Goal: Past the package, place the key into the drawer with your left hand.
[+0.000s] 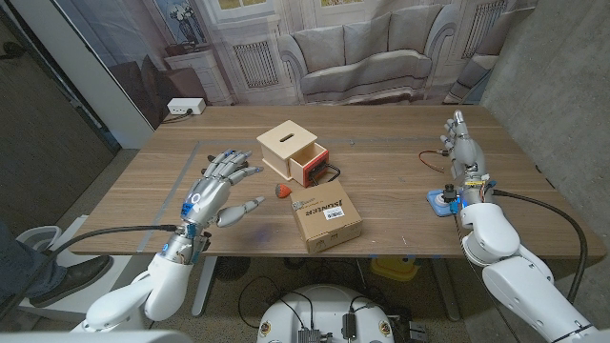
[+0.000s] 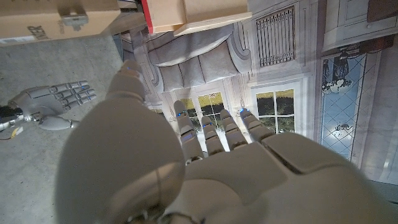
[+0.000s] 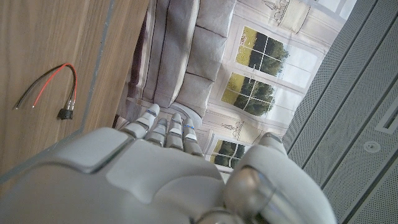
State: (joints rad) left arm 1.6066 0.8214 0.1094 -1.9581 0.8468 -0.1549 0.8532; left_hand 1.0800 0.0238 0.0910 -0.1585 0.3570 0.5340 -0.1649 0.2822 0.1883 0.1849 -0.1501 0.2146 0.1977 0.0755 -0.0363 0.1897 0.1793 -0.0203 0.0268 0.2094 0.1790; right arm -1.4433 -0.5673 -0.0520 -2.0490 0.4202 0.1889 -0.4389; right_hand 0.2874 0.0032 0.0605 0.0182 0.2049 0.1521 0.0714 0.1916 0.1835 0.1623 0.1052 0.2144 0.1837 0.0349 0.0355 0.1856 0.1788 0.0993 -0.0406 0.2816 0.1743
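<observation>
Nearest the camera, at the table's near edge, a cardboard package lies flat with a white label on top and a small metal key resting on its far left corner. Just left of that corner sits a small red object on the wood. Beyond the package stands a light wooden box whose drawer, red-fronted, is pulled open toward the right; a black loop handle sticks out from its front. Left hand hovers left of the package and box, fingers spread and extended toward the far right, thumb apart, holding nothing; its wrist view confirms the parted fingers and shows the package and box ahead. Right hand stands near the right edge, well apart from the package, fingers straight and close together, pointing away, holding nothing. A small blue object sits on the table just beside the right forearm. Red and black wires lie on the wood near the right hand, also seen far right in the head view.
</observation>
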